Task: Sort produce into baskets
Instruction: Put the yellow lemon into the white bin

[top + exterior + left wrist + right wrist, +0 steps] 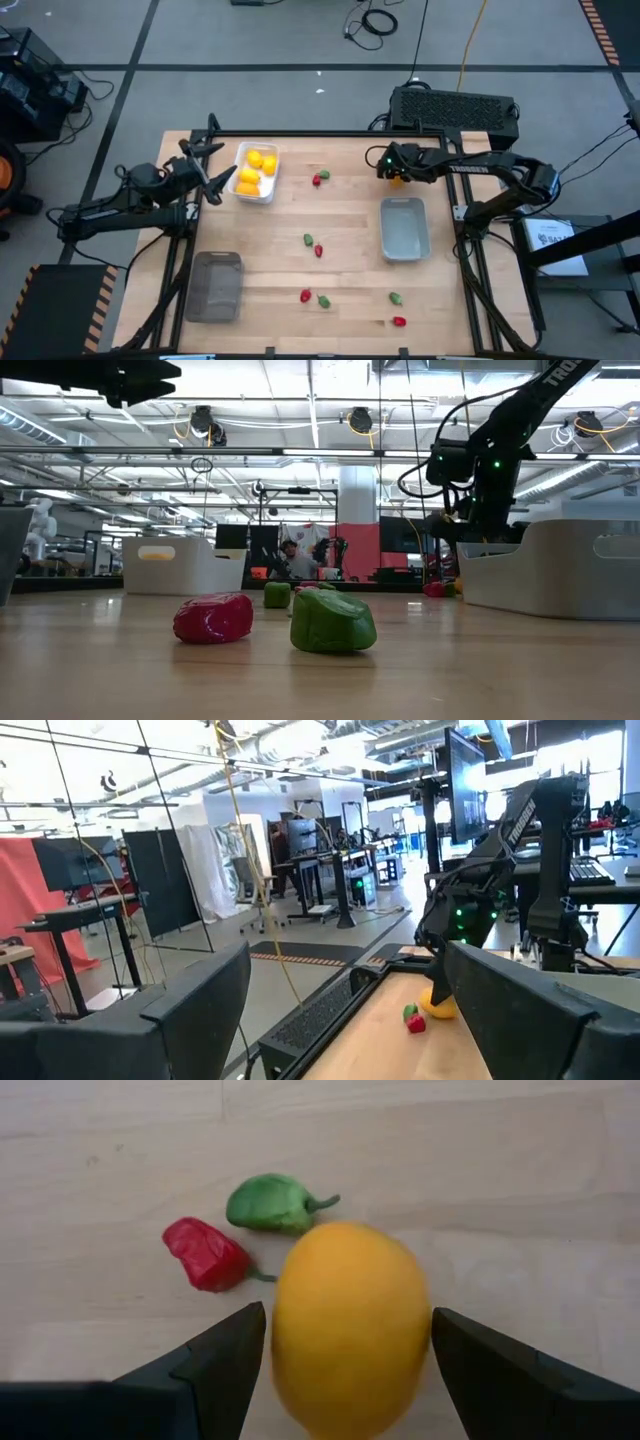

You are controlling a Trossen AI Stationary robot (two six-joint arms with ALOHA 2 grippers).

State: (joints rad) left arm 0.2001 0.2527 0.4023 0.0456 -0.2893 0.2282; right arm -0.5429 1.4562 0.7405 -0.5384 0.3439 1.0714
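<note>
Right gripper (pixel 345 1355) near the bench's far right edge, dark fingers clamped on a round orange-yellow toy fruit (pixel 350 1325), seemingly lifted. Left gripper (pixel 212 170) spread wide beside the white basket (pixel 256 173).

My right gripper (pixel 345 1370) has matt, dark, plastic-looking fingers (pixel 215 1365) either side of an orange fruit (pixel 350 1325) with a smooth, faintly satin skin. The table (pixel 520 1170) is pale wood, matt, with fine grain. The red piece (pixel 213 618) and green piece (pixel 332 621) look glossy, moulded and slightly creased. The light grey basket (pixel 560 570) appears smooth, matt plastic.
</note>
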